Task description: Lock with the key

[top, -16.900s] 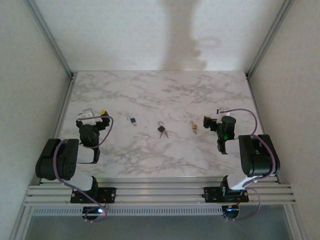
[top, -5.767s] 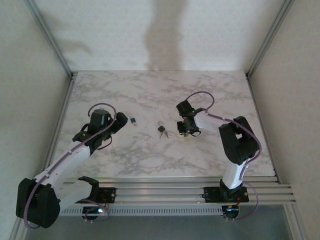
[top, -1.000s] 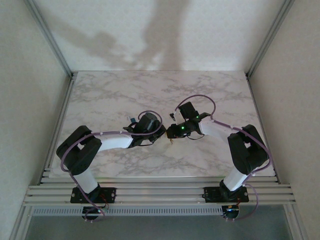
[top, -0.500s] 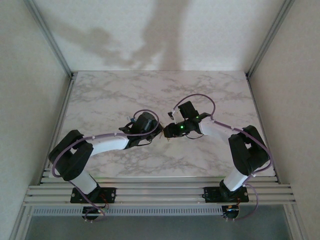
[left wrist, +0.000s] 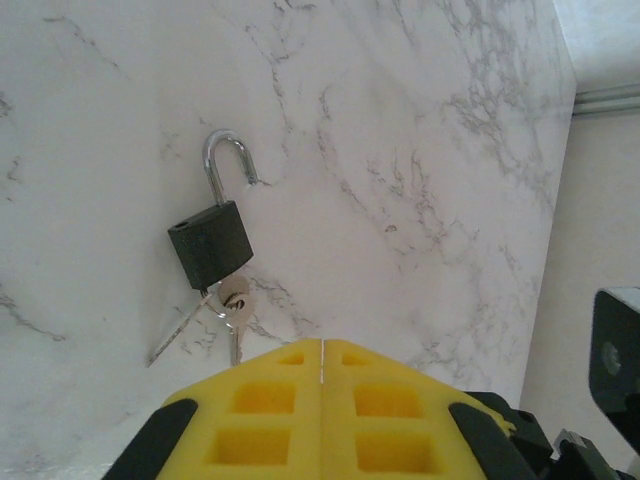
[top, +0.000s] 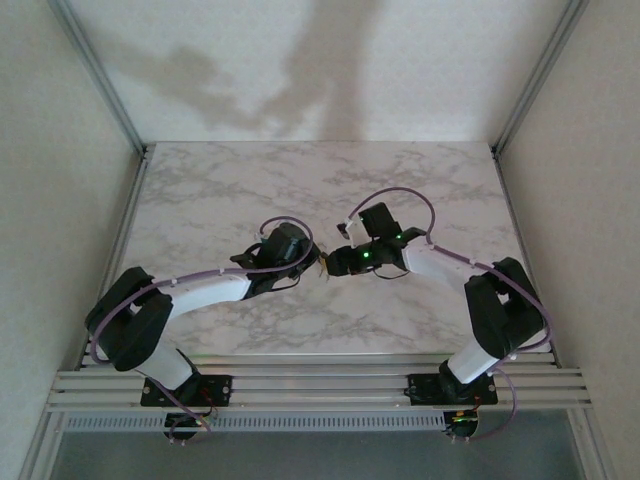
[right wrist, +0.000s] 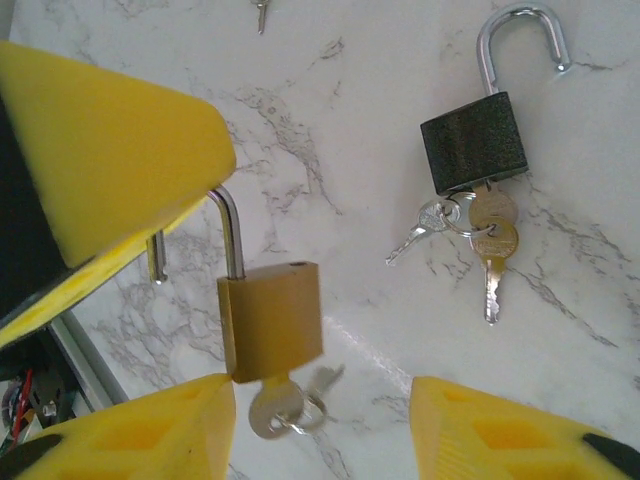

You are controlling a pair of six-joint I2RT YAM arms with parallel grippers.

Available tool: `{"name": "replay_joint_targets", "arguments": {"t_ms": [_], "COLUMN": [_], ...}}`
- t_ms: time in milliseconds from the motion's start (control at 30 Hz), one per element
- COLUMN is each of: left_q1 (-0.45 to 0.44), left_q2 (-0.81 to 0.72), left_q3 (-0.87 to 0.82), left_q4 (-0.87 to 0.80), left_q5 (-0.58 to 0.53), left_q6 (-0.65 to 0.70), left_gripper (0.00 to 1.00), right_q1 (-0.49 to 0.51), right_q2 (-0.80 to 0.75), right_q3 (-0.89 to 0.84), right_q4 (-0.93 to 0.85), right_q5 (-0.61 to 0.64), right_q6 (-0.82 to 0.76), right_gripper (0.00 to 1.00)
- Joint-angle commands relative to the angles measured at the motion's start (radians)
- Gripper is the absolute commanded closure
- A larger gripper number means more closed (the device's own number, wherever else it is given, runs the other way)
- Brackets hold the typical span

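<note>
meeting at mid-table, well clear of every edge, bare marble table [top: 200, 190] all round. left gripper [top: 312, 262] pads pressed tight on the shackle of the brass padlock [right wrist: 270, 320], holding it off the surface. right gripper [right wrist: 320, 390] fingers spread, gripping nothing; the key [right wrist: 272, 412] sits in the lock's underside between them. black padlock [right wrist: 473, 148], shackle open, lies just beside. at the start the brass padlock lay on the marble at right; left elbow has swung outward in the last second.

black padlock [left wrist: 209, 243], shackle open, keys [left wrist: 232, 300] at base; left gripper [left wrist: 322, 348] closed
</note>
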Motion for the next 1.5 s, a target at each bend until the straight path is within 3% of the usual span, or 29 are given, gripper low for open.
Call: {"name": "replay_joint_targets", "arguments": {"t_ms": [0, 367, 833, 1467], "left_q1": [-0.006, -0.008, -0.026, -0.035], "left_q2": [-0.039, -0.08, -0.112, -0.143], "left_q3": [-0.014, -0.061, -0.094, -0.126], "left_q4": [-0.032, -0.081, -0.029, 0.027], "left_q5": [-0.046, -0.073, -0.077, -0.057], "left_q6": [0.044, 0.101, 0.051, 0.009], "left_gripper": [1.0, 1.0, 1.0, 1.0], "right_q1": [0.007, 0.054, 0.139, 0.154], "right_q2": [-0.051, -0.068, -0.015, -0.026], "right_q3": [-0.027, -0.084, -0.083, -0.092], "right_q4": [0.021, 0.173, 0.231, 0.253], "right_q5": [0.037, -0.009, 0.05, 0.092], "right_q6": [-0.01, 0.021, 0.013, 0.019], "right_gripper": [0.48, 0.5, 0.54, 0.65]}}
